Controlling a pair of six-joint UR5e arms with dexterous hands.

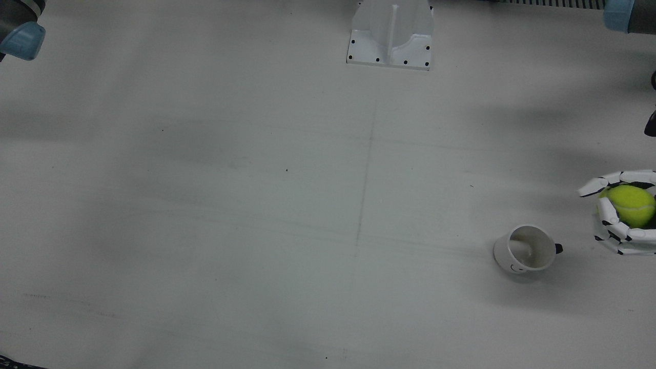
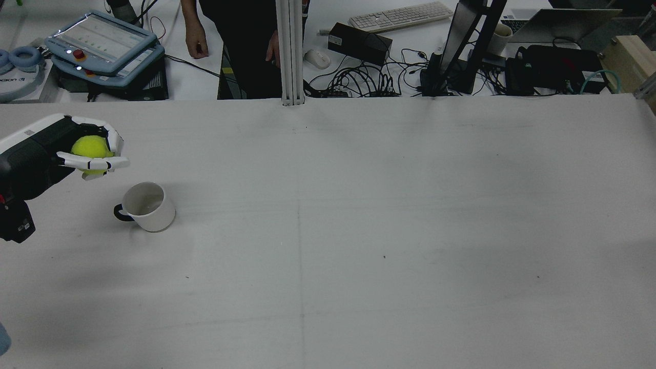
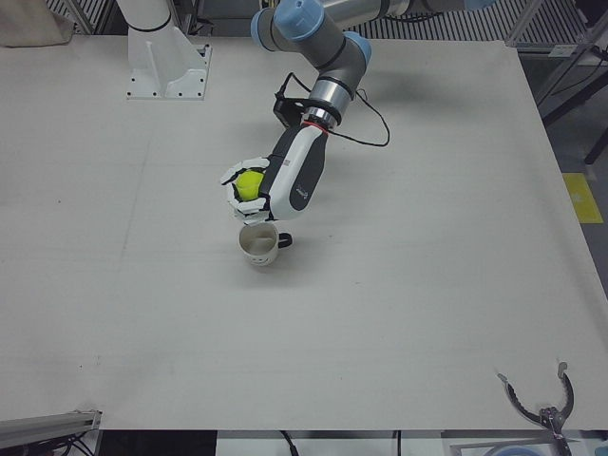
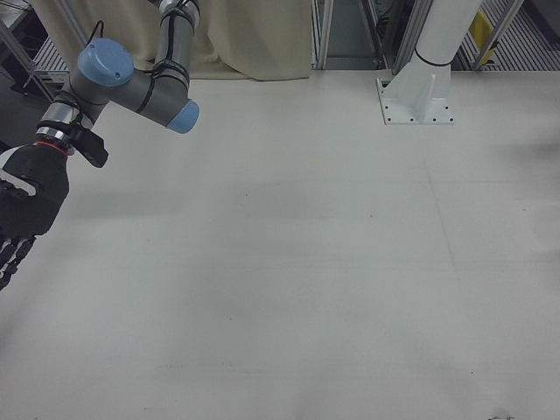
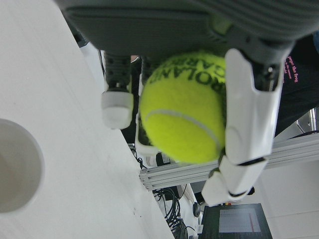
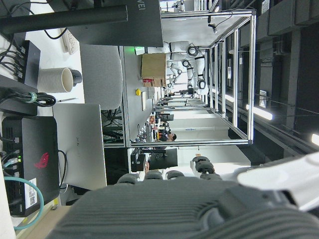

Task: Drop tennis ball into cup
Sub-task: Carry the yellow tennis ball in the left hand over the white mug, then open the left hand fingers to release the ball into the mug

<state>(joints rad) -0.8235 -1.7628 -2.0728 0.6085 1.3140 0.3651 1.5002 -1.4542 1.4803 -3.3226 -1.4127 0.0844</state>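
Observation:
My left hand [image 2: 54, 148] is shut on a yellow-green tennis ball [image 2: 91, 147] and holds it above the table. The ball also shows in the front view [image 1: 633, 205], the left-front view [image 3: 250, 183] and the left hand view [image 5: 184, 109]. A white cup [image 2: 146, 206] with a dark handle stands upright and empty on the table, just beside and below the hand; it also shows in the front view [image 1: 525, 249] and the left-front view [image 3: 258, 245]. The ball is off to the side of the cup's mouth. My right hand [image 4: 19, 214] hangs at its side's edge of the table, fingers apart, holding nothing.
A white arm pedestal [image 1: 390, 36] stands at the robot's side of the table. Beyond the far edge are a teach pendant [image 2: 102, 43], a keyboard [image 2: 400, 15], cables and a standing person [image 2: 241, 41]. A faint seam [image 2: 300, 256] runs across the table's middle.

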